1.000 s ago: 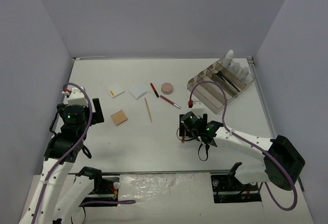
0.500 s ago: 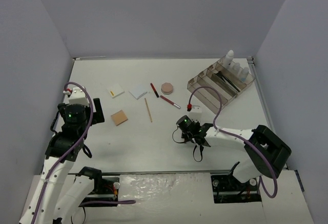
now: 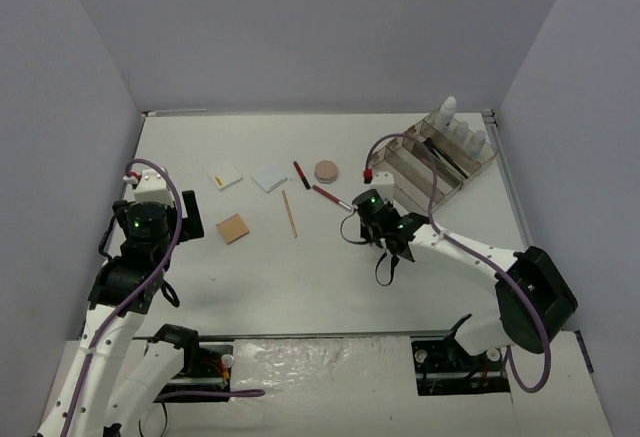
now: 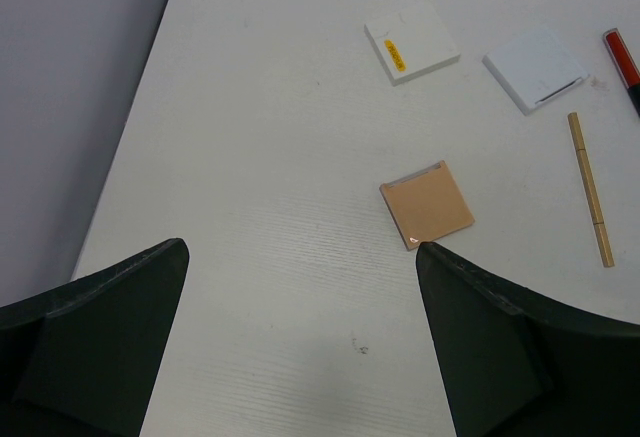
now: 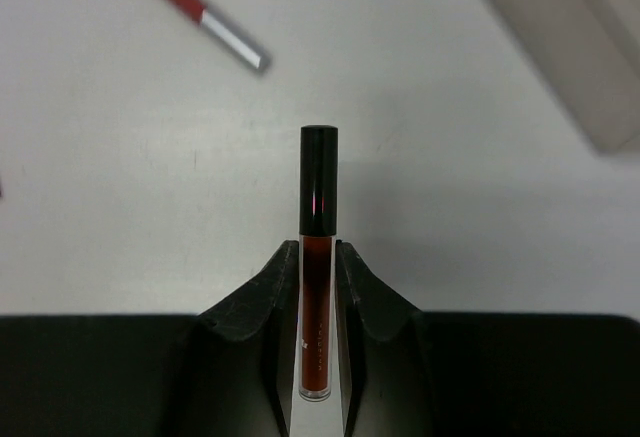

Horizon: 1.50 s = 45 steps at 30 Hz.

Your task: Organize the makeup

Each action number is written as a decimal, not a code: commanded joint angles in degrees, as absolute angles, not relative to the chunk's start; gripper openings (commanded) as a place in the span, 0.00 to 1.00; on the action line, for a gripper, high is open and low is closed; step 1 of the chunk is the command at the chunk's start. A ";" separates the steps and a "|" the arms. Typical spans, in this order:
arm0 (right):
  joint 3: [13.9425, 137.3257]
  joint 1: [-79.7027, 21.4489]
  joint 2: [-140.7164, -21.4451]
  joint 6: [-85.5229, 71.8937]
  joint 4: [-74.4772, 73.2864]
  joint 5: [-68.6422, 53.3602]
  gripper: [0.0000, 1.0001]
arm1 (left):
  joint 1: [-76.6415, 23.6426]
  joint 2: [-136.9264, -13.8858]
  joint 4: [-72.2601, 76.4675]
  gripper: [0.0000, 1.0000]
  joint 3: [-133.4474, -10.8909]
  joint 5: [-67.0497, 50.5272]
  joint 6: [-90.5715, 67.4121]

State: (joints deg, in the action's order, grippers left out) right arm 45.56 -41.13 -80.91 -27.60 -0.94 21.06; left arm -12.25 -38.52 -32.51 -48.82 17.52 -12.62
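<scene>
My right gripper is clamped on a dark red lip gloss tube; my left gripper hovers, jaws apart, to the left of a tan pad.

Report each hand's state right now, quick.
Left hand: open, holding nothing.
Right hand: closed on a dark red lip gloss tube with a black cap.

Lighting is bright, diffuse and overhead. The white table shows faint, soft shadows beneath the arms and no hard glare. In the right wrist view the dark red tube is sharp, while the red pencil and tray beyond it are blurred. The left wrist view is sharp across the tabletop, but the fingers of the left gripper render nearly black.
</scene>
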 commanded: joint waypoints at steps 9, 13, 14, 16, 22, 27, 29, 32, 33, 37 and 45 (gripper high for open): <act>68.63 -19.20 -84.09 15.85 2.32 8.63 0.00 | -11.87 -38.58 -29.18 0.97 -49.66 17.41 -13.01; 72.86 -13.55 -92.66 24.70 4.95 1.52 0.00 | -11.90 -38.50 -29.02 0.97 -49.75 16.63 -13.15; 73.71 -12.45 -94.37 26.19 5.07 0.13 0.00 | -11.95 -38.47 -28.93 0.97 -49.76 16.54 -13.10; 75.45 -9.94 -98.42 28.58 5.39 -3.79 0.00 | -11.95 -38.34 -28.99 0.97 -49.82 16.60 -13.10; 77.90 -8.55 -105.18 32.96 8.45 -2.01 0.00 | -11.87 -37.83 -28.78 0.97 -49.79 15.80 -13.22; 78.70 -7.29 -107.32 35.74 8.48 -1.72 0.02 | -11.87 -37.75 -28.61 0.97 -49.93 14.94 -13.18; 78.59 -7.13 -107.85 36.24 8.44 -2.24 0.07 | -11.87 -37.63 -28.65 0.97 -50.01 15.01 -13.18; 78.56 -6.73 -108.53 36.75 8.46 -2.48 0.23 | -11.87 -37.70 -28.67 0.97 -50.01 15.12 -13.10; 78.51 -6.65 -108.70 36.80 8.50 -2.52 0.28 | -11.87 -37.70 -28.71 0.97 -50.01 15.12 -13.10; 78.81 -6.66 -108.41 36.42 8.45 -2.97 0.45 | -11.87 -37.71 -28.74 0.97 -49.93 15.68 -13.02; 80.16 -13.42 -101.86 28.85 8.00 -4.52 0.55 | -11.87 -38.06 -28.80 0.97 -49.92 15.91 -13.01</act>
